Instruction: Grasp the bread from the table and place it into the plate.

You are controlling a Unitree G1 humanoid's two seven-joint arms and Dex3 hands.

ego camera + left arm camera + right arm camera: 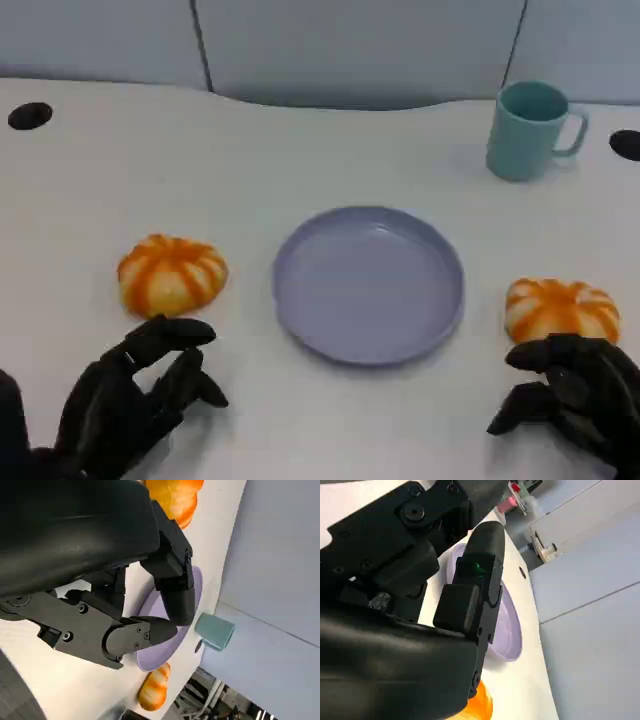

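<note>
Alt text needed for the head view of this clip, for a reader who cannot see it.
An empty lavender plate sits mid-table between two orange-striped bread rolls, the left roll just beyond the robot's left hand and the right roll at its right hand. Neither hand holds anything. A teal mug stands at the far right.

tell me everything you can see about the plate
The plate is round, shallow and pale lavender, with a low raised rim and a smooth, slightly glossy surface that looks like plastic. It sits flat on the white table, midway between the two breads, with nothing in it. Nothing touches it; neither robot hand reaches it.
</note>
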